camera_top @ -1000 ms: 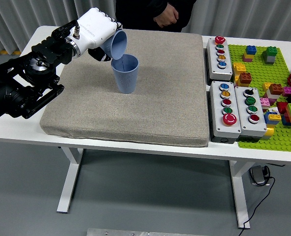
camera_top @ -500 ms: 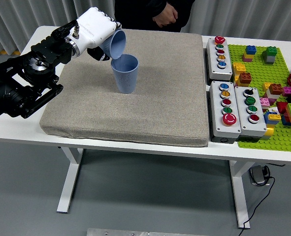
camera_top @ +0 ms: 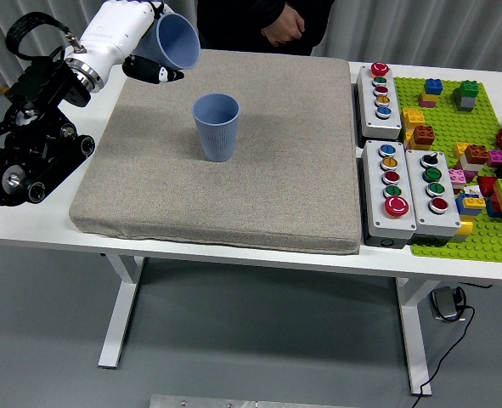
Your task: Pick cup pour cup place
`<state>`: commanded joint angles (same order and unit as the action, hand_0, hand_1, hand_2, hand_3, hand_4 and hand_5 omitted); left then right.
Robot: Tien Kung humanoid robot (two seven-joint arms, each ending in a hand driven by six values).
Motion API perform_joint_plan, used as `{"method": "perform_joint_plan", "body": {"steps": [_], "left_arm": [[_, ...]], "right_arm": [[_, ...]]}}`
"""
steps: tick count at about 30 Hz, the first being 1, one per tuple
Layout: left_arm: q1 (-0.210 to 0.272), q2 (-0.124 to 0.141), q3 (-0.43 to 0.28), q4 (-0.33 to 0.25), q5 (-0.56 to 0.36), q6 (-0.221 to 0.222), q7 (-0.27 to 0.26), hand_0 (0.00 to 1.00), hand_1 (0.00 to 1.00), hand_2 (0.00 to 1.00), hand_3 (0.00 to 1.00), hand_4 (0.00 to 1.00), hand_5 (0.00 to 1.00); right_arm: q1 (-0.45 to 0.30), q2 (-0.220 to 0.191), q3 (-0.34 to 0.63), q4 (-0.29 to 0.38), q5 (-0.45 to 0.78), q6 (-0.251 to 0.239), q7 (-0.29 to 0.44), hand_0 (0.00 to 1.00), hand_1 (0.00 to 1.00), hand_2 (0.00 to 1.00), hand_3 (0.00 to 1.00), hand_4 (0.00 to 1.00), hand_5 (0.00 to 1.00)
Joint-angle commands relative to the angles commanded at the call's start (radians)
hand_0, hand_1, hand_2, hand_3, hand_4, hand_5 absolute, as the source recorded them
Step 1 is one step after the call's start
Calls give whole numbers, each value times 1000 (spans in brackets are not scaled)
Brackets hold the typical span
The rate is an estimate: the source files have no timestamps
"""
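Grey curtains close off the top of the head view, and below them the white table carries a grey fabric mat across most of its left and middle. Change noted: a second ago my left hand held the tilted blue cup mouth-down right over the standing blue cup; now hand and cup have pulled back to the upper left of the frame, well apart from the standing one, mouth facing right and still on its side. Fingers remain wrapped around the held cup's body, dark fingertips showing beneath it. I read this as pouring finished, with placing still to do. Standing cup sits upright on the mat, centre-left, apparently undisturbed. Right hand is not in view. A person in dark clothing stands at top centre, one hand held near the waist, not touching anything. At right: three button boxes and a green baseplate of bricks, clear of the work. Open mat lies below the held cup; nothing blocks a set-down.
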<state>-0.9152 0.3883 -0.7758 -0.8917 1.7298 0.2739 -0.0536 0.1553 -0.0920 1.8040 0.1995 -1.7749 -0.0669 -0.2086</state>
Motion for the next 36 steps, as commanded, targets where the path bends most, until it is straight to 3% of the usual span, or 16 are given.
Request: {"method": "perform_joint_plan", "body": {"steps": [3,12,24,30,36], "left_arm": [[55,-13,-62,-28,-130,21,-19,434,516,540,541,844,44],[203,-112,-232,-65,-467,91,-91,435,516,540,541,847,51],[330,-152,-294,-86,-432,135,-132,434,517,539,541,848,58],[379,-165,-268,-67,-414,191,-183,437,515,536,541,846,61],[420,-174,-254,-56,-432,199,-212,436,515,536,542,844,67]], "right_arm": [[-2,1,1,0,-1,0,0,701,711,695,648,126,328],[-7,6,7,1,-13,2,-1,701,711,694,648,125,329],[-15,9,7,0,-14,3,0,700,711,695,648,126,329],[-22,13,10,1,-17,2,-2,700,711,695,647,126,330],[-28,14,15,2,-26,3,-3,700,711,694,648,125,332]]}}
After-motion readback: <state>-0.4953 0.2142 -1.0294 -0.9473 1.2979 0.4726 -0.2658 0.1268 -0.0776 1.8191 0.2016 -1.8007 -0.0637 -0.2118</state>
